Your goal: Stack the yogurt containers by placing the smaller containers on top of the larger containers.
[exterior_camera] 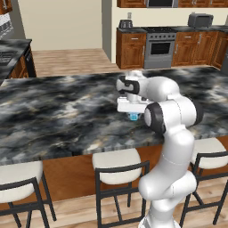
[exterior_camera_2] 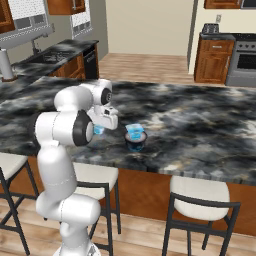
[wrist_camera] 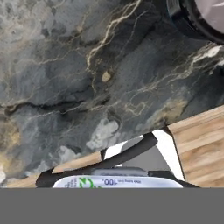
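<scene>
Hand view, nearest first: a light-blue cup's whitish printed top (wrist_camera: 117, 182) sits at the bottom edge right at the end effector, with green marks and small lettering on it; past it come a stool's black bar (wrist_camera: 109, 158) and wood floor (wrist_camera: 199, 140), then the marbled counter (wrist_camera: 78, 74), and at the far top right corner the dark rim and pale top of the wide tub (wrist_camera: 199, 15). Left base view shows the end effector (exterior_camera: 133, 112) pointing straight down near the counter's front edge, with a small light-blue cup (exterior_camera: 133, 116) peeking out beneath the white hand, upright as far as can be told. Its jaws look part-open and closed about that cup, though the fingers themselves are hidden. Right base view adds what the others lack: the same cup (exterior_camera_2: 98, 130) under the hand, and just beside it the wide dark-rimmed tub (exterior_camera_2: 135, 141) standing upright on the counter with another light-blue cup (exterior_camera_2: 134, 132) already set upright on top of it. Farther back stands the stove (exterior_camera: 158, 48).
</scene>
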Available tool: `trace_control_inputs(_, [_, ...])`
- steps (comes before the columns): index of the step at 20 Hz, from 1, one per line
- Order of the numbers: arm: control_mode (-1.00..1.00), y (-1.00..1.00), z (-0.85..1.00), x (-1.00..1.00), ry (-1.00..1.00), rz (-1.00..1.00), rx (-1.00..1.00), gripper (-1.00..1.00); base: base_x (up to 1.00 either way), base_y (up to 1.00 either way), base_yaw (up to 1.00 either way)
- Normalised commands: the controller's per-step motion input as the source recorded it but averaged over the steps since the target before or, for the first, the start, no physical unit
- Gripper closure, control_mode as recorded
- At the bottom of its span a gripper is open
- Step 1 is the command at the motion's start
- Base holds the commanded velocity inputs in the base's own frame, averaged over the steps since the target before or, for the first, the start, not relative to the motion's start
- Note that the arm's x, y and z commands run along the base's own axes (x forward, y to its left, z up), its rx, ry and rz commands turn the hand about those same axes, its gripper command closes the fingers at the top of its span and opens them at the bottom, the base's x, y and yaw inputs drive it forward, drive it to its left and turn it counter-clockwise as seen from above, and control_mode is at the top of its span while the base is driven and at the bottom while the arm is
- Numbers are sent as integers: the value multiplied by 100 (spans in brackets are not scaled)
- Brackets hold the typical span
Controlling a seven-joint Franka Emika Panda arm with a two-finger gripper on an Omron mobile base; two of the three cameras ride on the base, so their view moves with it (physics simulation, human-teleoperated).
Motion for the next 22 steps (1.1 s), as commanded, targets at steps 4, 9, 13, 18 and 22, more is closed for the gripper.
trace_control_inputs(4, [-100,-19,43,-1,21,-1,0,100,0,0,0])
trace_control_inputs(9, [-100,-19,38,0,21,0,0,100,0,0,0])
trace_control_inputs(13, [-100,-25,33,0,17,0,0,100,0,0,0])
trace_control_inputs(18, [-100,-27,25,-3,10,0,0,100,0,0,0])
trace_control_inputs(22, [-100,-19,18,-10,1,0,0,100,0,0,0])
